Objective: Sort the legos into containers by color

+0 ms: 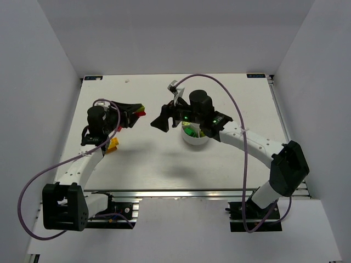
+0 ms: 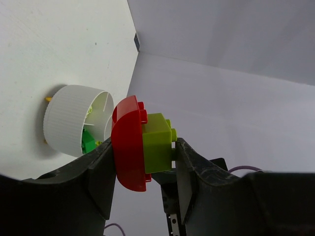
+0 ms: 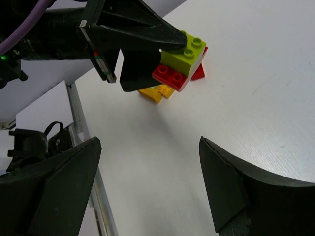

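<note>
My left gripper (image 1: pixel 137 114) is shut on a red brick (image 2: pixel 128 147) with a lime brick (image 2: pixel 157 142) stuck to it, and holds the pair above the table. The pair also shows in the right wrist view, lime (image 3: pixel 185 51) on red (image 3: pixel 171 76). The white divided dish (image 1: pixel 195 139) stands to the right; it shows in the left wrist view (image 2: pixel 64 120) with a green brick (image 2: pixel 87 141) inside. My right gripper (image 1: pixel 162 123) is open and empty, between the left gripper and the dish; in its own view (image 3: pixel 149 142) it hovers over bare table.
Yellow and orange bricks (image 3: pixel 157 92) and another red brick (image 3: pixel 199 72) lie on the table under the left gripper. A yellow brick (image 1: pixel 113 144) shows beside the left arm. The right arm's wrist hangs over the dish. White walls enclose the table.
</note>
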